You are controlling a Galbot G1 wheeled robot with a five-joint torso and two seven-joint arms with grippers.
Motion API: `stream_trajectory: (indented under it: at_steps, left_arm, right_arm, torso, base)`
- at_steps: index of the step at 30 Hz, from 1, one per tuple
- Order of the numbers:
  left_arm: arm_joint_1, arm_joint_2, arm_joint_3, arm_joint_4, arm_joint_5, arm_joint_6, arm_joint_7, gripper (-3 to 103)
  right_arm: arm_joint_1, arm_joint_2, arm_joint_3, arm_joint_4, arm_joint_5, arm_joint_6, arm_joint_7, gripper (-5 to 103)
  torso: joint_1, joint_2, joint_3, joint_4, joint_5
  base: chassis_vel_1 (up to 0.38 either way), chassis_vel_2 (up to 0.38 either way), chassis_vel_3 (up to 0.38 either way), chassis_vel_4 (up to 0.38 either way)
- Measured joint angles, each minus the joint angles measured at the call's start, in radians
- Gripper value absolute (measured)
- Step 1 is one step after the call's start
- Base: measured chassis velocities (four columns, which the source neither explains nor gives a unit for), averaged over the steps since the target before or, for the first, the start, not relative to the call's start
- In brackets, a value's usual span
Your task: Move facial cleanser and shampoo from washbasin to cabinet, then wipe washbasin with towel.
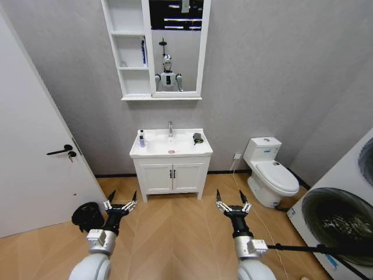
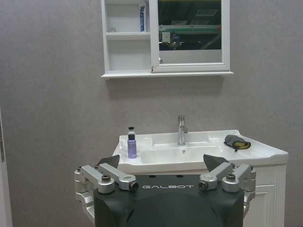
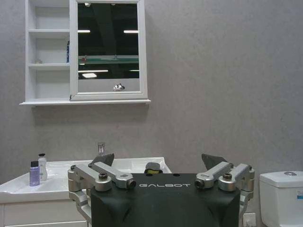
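The white washbasin [image 1: 171, 144] stands ahead against the wall, under the open-shelved cabinet [image 1: 131, 52]. Two small bottles stand at its left end, one purple [image 3: 34, 173] and one white [image 3: 42, 167]. I cannot tell which is the facial cleanser and which the shampoo. In the head view they overlap as the bottles [image 1: 141, 139]. The dark towel [image 1: 198, 138] lies on the basin's right side. My left gripper [image 1: 121, 201] and right gripper [image 1: 233, 201] are both open and hold nothing, well short of the basin above the wooden floor.
A blue item [image 1: 143, 52] stands on the cabinet's middle shelf beside the mirror [image 1: 175, 46]. A white door [image 1: 35, 146] and a black bin [image 1: 87, 216] are on the left. A toilet [image 1: 271, 172] and a washing machine [image 1: 338, 216] are on the right.
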State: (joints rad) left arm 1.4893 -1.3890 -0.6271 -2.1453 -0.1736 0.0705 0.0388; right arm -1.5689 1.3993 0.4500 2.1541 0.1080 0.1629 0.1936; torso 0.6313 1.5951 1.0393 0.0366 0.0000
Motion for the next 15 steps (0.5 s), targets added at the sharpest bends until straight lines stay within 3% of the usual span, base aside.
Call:
stream_trajectory:
  at_steps: [8, 15]
  left_arm:
    - [-0.009, 0.000, 0.023, 0.023, 0.004, 0.000, 0.000, 96]
    - [-0.016, 0.002, 0.025, 0.037, 0.003, 0.000, 0.000, 96]
  right_arm:
    - [-0.014, 0.002, 0.012, 0.001, 0.001, 0.010, -0.007, 100]
    - [-0.011, 0.003, 0.009, -0.001, -0.002, 0.011, -0.009, 100]
  torso:
    - [0.000, 0.000, 0.000, -0.0001, 0.0000]
    - [0.000, 0.000, 0.000, 0.0000, 0.0001]
  base:
    - [-0.003, 0.003, 0.001, -0.007]
    - [-0.094, 0.092, 0.098, -0.080]
